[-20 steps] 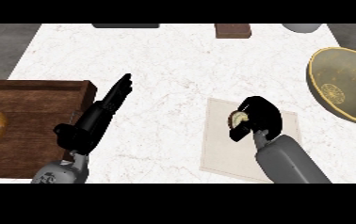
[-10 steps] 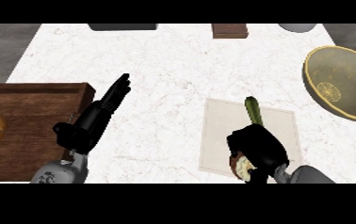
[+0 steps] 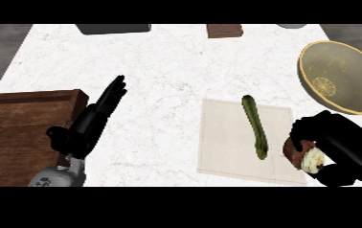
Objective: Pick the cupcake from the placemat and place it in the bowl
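The black right hand (image 3: 331, 143) is at the lower right edge of the view, its fingers curled around the one small cupcake with brown base and pale top (image 3: 306, 156), just beside the right edge of the beige rectangular placemat (image 3: 230, 148). One long green cucumber (image 3: 255, 126) lies on this placemat. The one round yellow-rimmed bowl (image 3: 309, 68) at the right edge holds no object. The black left hand (image 3: 96, 117) rests with straight fingers beside the one dark brown wooden board (image 3: 32, 126).

The right robot hand (image 3: 332, 143) hides part of the cupcake (image 3: 309, 157); the picture's edge cuts the bowl (image 3: 332, 76).
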Robot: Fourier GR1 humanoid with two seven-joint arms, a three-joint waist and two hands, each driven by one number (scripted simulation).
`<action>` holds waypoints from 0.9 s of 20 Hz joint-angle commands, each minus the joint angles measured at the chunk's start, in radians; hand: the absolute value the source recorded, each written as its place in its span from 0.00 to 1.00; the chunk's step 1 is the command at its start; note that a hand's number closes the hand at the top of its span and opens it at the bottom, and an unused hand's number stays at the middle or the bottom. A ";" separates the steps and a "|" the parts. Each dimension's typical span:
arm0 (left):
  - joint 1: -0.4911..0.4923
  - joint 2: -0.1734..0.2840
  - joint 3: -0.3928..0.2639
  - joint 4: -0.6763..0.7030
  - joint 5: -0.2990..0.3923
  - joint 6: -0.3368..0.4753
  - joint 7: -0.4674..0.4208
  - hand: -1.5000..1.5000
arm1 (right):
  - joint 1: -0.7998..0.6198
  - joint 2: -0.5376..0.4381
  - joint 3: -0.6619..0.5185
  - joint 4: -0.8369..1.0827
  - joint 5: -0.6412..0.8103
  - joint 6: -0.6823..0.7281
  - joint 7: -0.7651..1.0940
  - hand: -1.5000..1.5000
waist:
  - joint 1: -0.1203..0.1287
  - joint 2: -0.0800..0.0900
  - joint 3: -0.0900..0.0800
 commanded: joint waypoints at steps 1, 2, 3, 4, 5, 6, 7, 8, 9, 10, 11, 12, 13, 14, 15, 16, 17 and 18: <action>0.018 0.002 0.004 -0.008 -0.004 0.003 -0.002 0.50 | 0.102 -0.071 -0.185 -0.067 -0.239 -0.076 -0.168 1.00 | -0.014 -0.002 -0.001; 0.007 -0.015 -0.007 0.014 -0.022 0.017 -0.013 0.50 | 0.096 -0.085 -0.239 -0.046 -0.326 -0.046 -0.212 1.00 | -0.014 0.002 -0.001; 0.044 -0.004 -0.019 -0.045 -0.008 0.001 0.004 0.50 | 0.108 -0.078 -0.290 -0.021 -0.399 -0.031 -0.211 1.00 | 0.006 -0.001 0.000; 0.025 -0.019 -0.030 0.002 -0.028 0.004 -0.031 0.50 | 0.098 -0.075 -0.330 -0.007 -0.477 0.006 -0.239 1.00 | 0.004 0.005 -0.001; 0.013 -0.013 -0.017 -0.014 -0.024 0.010 -0.003 0.50 | 0.128 -0.089 -0.372 0.005 -0.528 0.026 -0.283 1.00 | 0.007 0.004 -0.001; 0.043 -0.015 -0.028 -0.027 -0.032 0.011 -0.018 0.50 | 0.176 -0.100 -0.411 -0.001 -0.559 0.034 -0.303 1.00 | 0.013 0.003 -0.002; 0.028 -0.011 -0.019 -0.012 -0.013 -0.014 -0.018 0.50 | 0.156 -0.118 -0.464 0.079 -0.607 0.086 -0.341 1.00 | 0.029 0.008 -0.002; 0.048 -0.027 -0.044 0.016 -0.044 -0.008 -0.065 0.50 | 0.123 -0.109 -0.487 0.126 -0.642 0.127 -0.337 1.00 | 0.044 0.011 -0.003; -0.041 0.023 0.027 0.048 0.022 -0.073 -0.005 0.50 | 0.162 -0.132 -0.523 0.151 -0.637 0.145 -0.366 1.00 | 0.037 0.011 -0.003; 0.011 -0.031 -0.045 -0.029 -0.051 -0.002 0.005 0.50 | 0.173 -0.150 -0.564 0.159 -0.631 0.171 -0.359 1.00 | 0.048 0.009 -0.003; -0.012 -0.010 -0.023 -0.025 -0.006 -0.053 0.011 0.50 | 0.108 -0.122 -0.539 0.315 -0.587 0.180 -0.404 1.00 | 0.067 0.014 -0.002; -0.034 -0.028 -0.003 0.044 -0.025 -0.047 -0.033 0.50 | 0.114 -0.099 -0.540 0.290 -0.525 0.162 -0.394 1.00 | 0.061 0.013 -0.003; -0.066 -0.064 -0.049 0.050 -0.074 -0.011 -0.003 0.50 | 0.013 -0.075 -0.507 0.345 -0.493 0.156 -0.364 1.00 | 0.073 0.016 -0.003; -0.037 -0.054 -0.019 0.081 -0.040 -0.047 -0.049 0.50 | -0.007 -0.062 -0.499 0.368 -0.451 0.152 -0.366 1.00 | 0.074 0.016 -0.003; -0.003 -0.054 -0.047 0.035 -0.063 -0.033 -0.037 0.50 | 0.005 -0.066 -0.544 0.402 -0.448 0.112 -0.408 1.00 | 0.074 0.015 -0.003; -0.064 -0.049 -0.012 0.033 -0.038 -0.041 0.007 0.50 | -0.002 -0.042 -0.544 0.418 -0.422 0.082 -0.409 1.00 | 0.071 0.015 -0.003; -0.067 -0.088 -0.045 0.095 -0.074 -0.019 -0.048 0.50 | -0.101 -0.010 -0.515 0.520 -0.395 0.064 -0.421 1.00 | 0.089 0.021 -0.002; -0.033 -0.026 -0.015 0.002 -0.024 -0.069 0.008 0.50 | -0.103 -0.009 -0.533 0.569 -0.375 0.040 -0.437 1.00 | 0.094 0.018 -0.002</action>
